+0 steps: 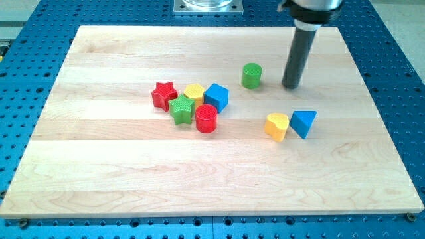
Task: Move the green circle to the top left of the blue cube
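Observation:
The green circle (252,75) is a short green cylinder standing on the wooden board above the middle. The blue cube (216,97) sits to its lower left, at the right end of a tight cluster. My tip (291,85) rests on the board to the right of the green circle, with a gap of about one block width between them. The dark rod rises from the tip toward the view's top.
The cluster also holds a red star (163,95), a yellow block (194,92), a green star (180,109) and a red cylinder (206,119). A yellow heart (277,126) and a blue triangle (303,123) lie below my tip. The board (99,166) has blue perforated table around it.

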Tool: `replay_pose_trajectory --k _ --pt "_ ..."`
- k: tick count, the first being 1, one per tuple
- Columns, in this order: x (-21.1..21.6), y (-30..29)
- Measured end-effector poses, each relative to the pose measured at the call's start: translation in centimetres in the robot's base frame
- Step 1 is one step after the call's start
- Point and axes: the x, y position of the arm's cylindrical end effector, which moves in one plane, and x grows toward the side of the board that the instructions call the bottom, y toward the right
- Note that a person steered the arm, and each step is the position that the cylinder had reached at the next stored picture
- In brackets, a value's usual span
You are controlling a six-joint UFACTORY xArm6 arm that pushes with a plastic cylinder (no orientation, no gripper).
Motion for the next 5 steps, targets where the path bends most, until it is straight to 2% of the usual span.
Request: replay_pose_trajectory --k 1,3,5 --pt "-0.3 -0.5" --pt "-1.4 -10.1" --pt "-1.4 -14.5"
